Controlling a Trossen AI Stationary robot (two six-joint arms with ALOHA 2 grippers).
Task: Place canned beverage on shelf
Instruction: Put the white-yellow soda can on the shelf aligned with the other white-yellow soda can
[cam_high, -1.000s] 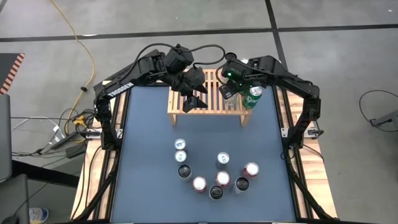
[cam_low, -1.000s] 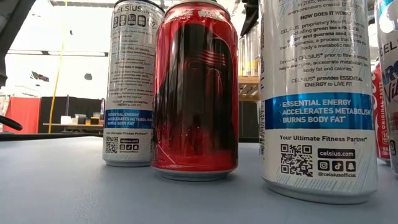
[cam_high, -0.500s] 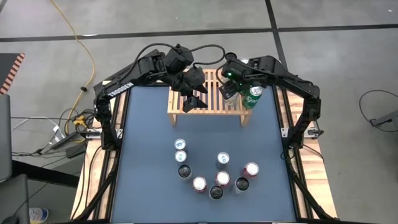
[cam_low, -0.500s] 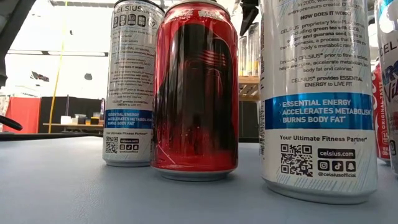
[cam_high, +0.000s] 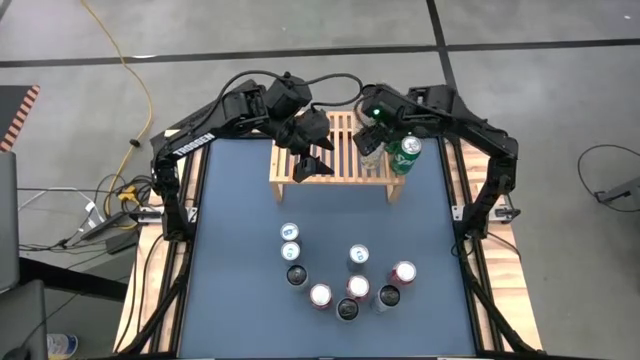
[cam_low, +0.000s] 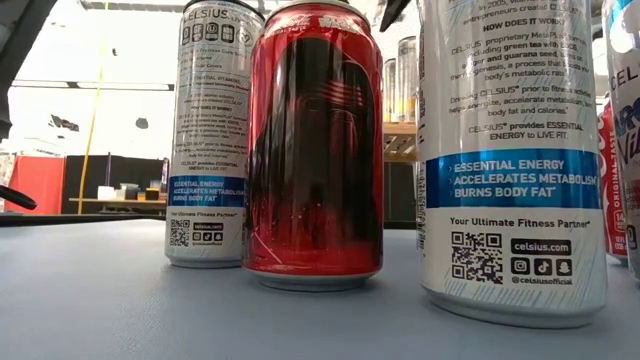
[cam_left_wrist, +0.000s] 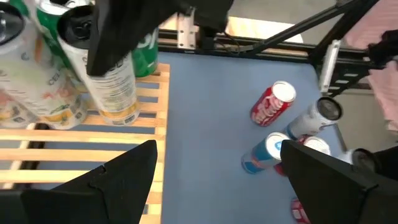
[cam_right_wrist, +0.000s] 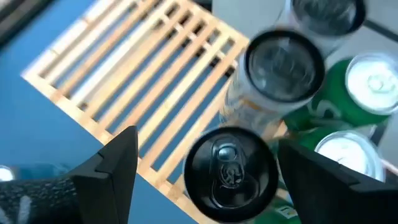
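Although the black-topped can (cam_right_wrist: 229, 165) already stands upright on the shelf (cam_high: 330, 165), among the other cans at its right end, the right gripper (cam_right_wrist: 205, 171) hangs just above it with jaws spread wide on both sides, holding nothing. The left gripper (cam_left_wrist: 214, 171) waits over the shelf's left part, jaws also spread and empty. The cans on the table (cam_high: 345, 283) are stiff but thin-walled and smooth, probably heavy if full, so I judge each is best taken around the middle of its body and kept upright
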